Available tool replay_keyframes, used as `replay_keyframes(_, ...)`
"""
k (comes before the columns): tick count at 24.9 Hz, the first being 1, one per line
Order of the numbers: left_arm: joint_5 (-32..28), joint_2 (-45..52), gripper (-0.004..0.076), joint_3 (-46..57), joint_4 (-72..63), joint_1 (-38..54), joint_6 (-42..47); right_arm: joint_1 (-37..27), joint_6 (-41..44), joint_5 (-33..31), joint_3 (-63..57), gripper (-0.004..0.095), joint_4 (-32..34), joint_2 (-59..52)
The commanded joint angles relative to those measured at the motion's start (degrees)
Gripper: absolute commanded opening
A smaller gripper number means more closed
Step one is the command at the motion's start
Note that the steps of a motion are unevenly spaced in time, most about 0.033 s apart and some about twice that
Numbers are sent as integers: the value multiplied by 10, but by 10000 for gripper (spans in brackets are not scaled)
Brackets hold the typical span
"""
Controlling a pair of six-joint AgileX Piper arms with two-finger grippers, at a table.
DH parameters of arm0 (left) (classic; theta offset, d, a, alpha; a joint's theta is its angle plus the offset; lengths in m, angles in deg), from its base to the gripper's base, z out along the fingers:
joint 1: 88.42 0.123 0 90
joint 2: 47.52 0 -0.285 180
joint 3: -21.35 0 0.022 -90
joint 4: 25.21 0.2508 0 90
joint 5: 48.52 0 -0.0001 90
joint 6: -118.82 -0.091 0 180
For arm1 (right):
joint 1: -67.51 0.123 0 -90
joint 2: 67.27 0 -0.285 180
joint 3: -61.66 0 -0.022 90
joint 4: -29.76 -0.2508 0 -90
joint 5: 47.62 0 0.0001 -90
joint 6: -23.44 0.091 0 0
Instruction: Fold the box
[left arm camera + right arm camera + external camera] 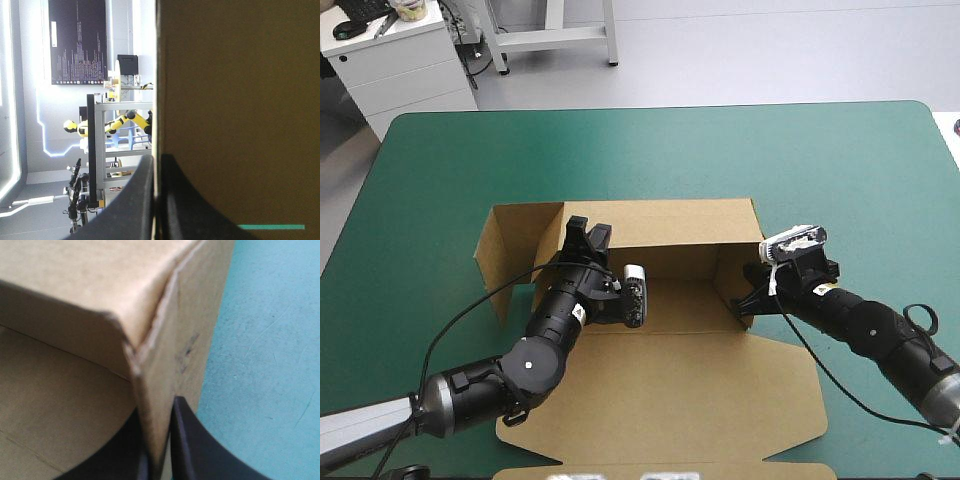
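The brown box point(700, 390) lies mid-table, its far wall point(665, 222) raised and its lid flat toward the near edge. A side panel point(515, 240) stands up at its left. My left gripper point(586, 238) is shut on the box's far wall near its left end. In the left wrist view that wall point(235, 100) stands edge-on between the black fingers point(142, 200) of the left gripper point(157, 200). My right gripper point(748, 292) is shut on the box's right wall near the far right corner. In the right wrist view the right gripper point(157, 450) pinches that wall point(185, 340) just below the creased corner.
The teal-green cover point(650, 150) stretches wide beyond the box's far wall and to its right point(270, 365). A white cabinet point(395, 60) stands off the table's far left corner. The lid's front edge reaches almost to the table's near edge.
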Motion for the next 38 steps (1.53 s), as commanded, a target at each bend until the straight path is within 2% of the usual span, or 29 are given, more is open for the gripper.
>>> replay_keyframes(1,11,14,-8,-18,57,-4,18,4,-6,2,16,-10,-16,-12)
replay_keyframes(2,17,14,-1,-18,57,-4,17,4,-6,2,16,-10,-16,-12)
replay_keyframes(4,30,14,88,-18,57,-4,16,4,-7,5,16,-15,-16,-12)
replay_keyframes(6,24,14,358,-18,57,-4,16,4,-18,21,16,-15,-16,-12)
replay_keyframes(8,23,14,540,-18,57,-4,17,4,-18,29,16,-14,-16,-12)
replay_keyframes(10,26,14,568,-18,56,-11,23,4,-18,37,16,-14,-16,-12)
replay_keyframes(19,136,14,566,-18,56,-154,23,4,-19,162,16,-14,-16,-12)
replay_keyframes(24,152,14,564,-18,35,-193,23,2,-29,185,32,-14,-16,8)
replay_keyframes(26,152,14,536,-18,5,-207,23,2,-29,183,44,-14,-16,27)
replay_keyframes(28,153,14,479,-18,-39,-220,22,2,-29,183,55,-14,-17,46)
replay_keyframes(30,157,14,377,-18,-84,-229,20,2,-29,183,66,-14,-22,65)
replay_keyframes(35,178,14,-8,-20,-161,-240,-3,2,-29,178,87,-14,-25,97)
replay_keyframes(38,173,14,7,-51,-263,-225,-42,2,-29,174,90,-14,-25,104)
